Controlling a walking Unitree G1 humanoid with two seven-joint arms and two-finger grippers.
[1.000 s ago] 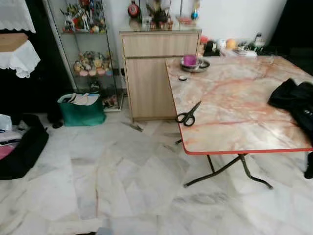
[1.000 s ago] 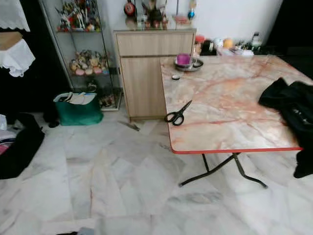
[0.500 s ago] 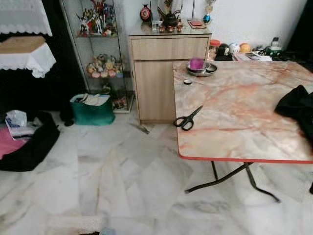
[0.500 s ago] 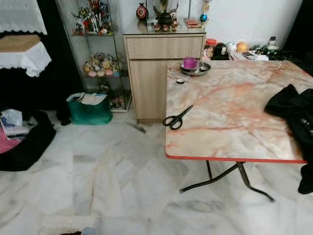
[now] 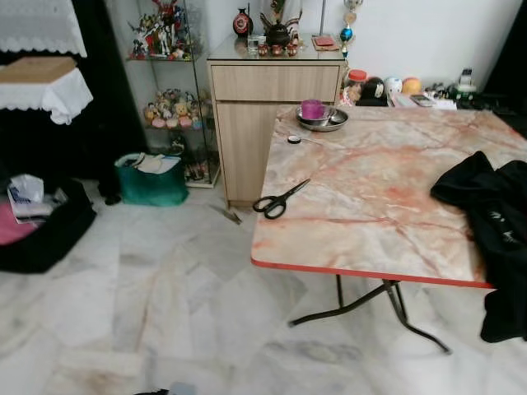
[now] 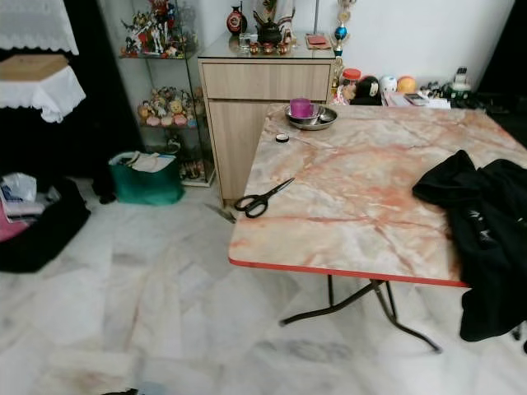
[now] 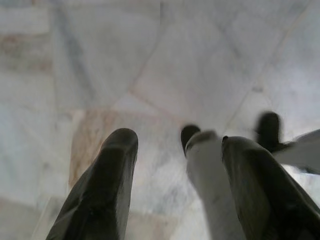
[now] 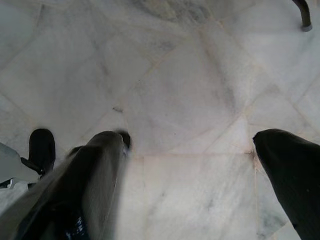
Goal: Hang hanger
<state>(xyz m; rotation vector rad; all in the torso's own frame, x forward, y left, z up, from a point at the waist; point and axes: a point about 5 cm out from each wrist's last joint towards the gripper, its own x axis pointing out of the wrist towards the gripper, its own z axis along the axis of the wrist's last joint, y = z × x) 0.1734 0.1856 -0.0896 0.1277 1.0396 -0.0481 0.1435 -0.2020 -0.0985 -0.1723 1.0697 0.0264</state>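
Marble floor [image 8: 190, 100] lies beneath both wide-spread tools, left [image 7: 177, 145] and right [image 8: 187, 137]; head views show scissors [image 5: 278, 200] on table [image 5: 387, 197].

We see a marble-patterned folding table [image 5: 387, 206] with a red edge, standing on a pale marble floor [image 5: 165, 304]. Black scissors [image 5: 278, 199] lie near its left edge. Farther back on it, a purple cup [image 5: 312, 109] sits in a metal bowl [image 5: 323, 122], with a small dark round lid [image 5: 294, 140] just beside. A black garment [image 5: 490, 222] drapes over the table's right side. Behind stand a wooden cabinet [image 5: 263, 107] and a glass display case [image 5: 169, 90] of figurines, with a green bag [image 5: 151, 179] on the floor.
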